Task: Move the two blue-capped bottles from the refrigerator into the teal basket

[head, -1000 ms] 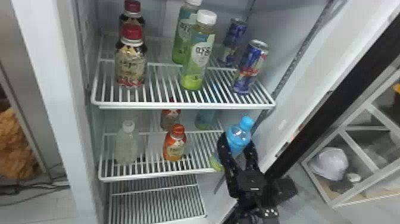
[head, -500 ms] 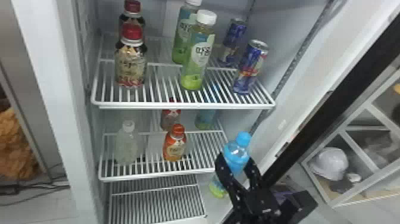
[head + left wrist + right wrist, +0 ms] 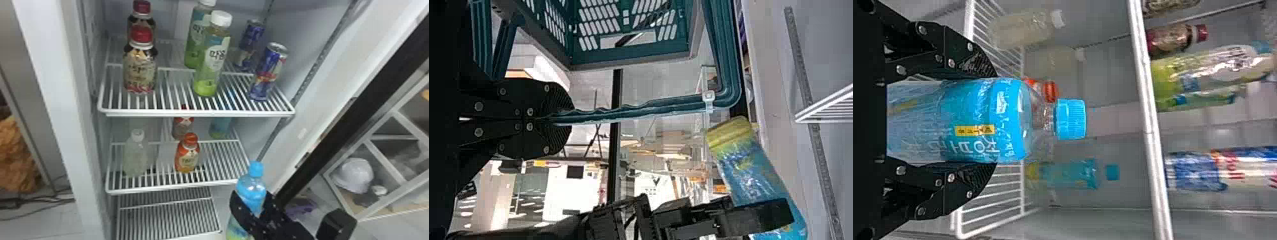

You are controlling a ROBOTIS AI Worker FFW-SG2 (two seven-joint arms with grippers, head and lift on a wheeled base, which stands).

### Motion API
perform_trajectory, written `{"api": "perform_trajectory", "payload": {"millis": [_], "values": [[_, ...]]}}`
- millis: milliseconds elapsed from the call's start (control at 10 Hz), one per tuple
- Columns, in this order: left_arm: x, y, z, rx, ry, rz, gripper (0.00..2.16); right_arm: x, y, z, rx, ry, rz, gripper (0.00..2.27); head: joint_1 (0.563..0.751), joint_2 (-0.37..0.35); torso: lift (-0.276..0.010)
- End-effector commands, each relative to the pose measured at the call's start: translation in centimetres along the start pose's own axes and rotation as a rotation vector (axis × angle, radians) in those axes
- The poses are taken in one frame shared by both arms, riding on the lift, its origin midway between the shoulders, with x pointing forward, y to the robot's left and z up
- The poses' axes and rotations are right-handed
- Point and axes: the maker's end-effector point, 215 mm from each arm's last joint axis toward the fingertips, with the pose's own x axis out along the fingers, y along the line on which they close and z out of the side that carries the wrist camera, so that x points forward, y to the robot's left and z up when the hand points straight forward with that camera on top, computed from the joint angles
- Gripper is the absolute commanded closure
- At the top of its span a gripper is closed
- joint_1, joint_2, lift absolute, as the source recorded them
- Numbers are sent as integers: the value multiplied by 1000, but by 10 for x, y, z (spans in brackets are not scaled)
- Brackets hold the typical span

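In the head view my right gripper [image 3: 250, 204] is at the lower right, in front of the middle shelf's right end, holding a blue-capped bottle [image 3: 252, 191] upright. The right wrist view has this bottle [image 3: 978, 120] between both fingers of the right gripper [image 3: 988, 122]. A second blue-capped bottle [image 3: 220, 126] stands at the back right of the middle shelf. In the left wrist view my left gripper [image 3: 561, 117] is shut on the handle of the teal basket [image 3: 629, 56]; the held bottle [image 3: 754, 170] is farther off.
The refrigerator's top shelf [image 3: 191, 112] holds red-capped bottles [image 3: 140, 63], white-capped green bottles [image 3: 212, 57] and cans [image 3: 268, 71]. On the middle shelf stand a pale bottle [image 3: 135, 154] and orange bottle [image 3: 187, 154]. The open door's dark edge [image 3: 357, 111] runs along the right.
The right gripper, with the blue-capped bottle in it, has moved down and outward from the middle shelf's right front corner. The shelf items have stayed where they were.
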Motion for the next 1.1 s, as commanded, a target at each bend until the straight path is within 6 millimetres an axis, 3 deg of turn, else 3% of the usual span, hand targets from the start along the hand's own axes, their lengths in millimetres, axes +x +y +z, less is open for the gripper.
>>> {"api": "perform_trajectory", "payload": {"millis": [0,500,1000], "values": [[-1,1,-1,-1,1,3,1188,-8,4,-5,-1,62,16,608,695,-350,-136],[-1,2,-3,-9,1,2,1188,-22,40,-48,67,261,133,610,695,-350,-136],[0,1,-1,-4,-4,0,1188,-29,52,-108,127,444,221,610,695,-350,-136]]}}
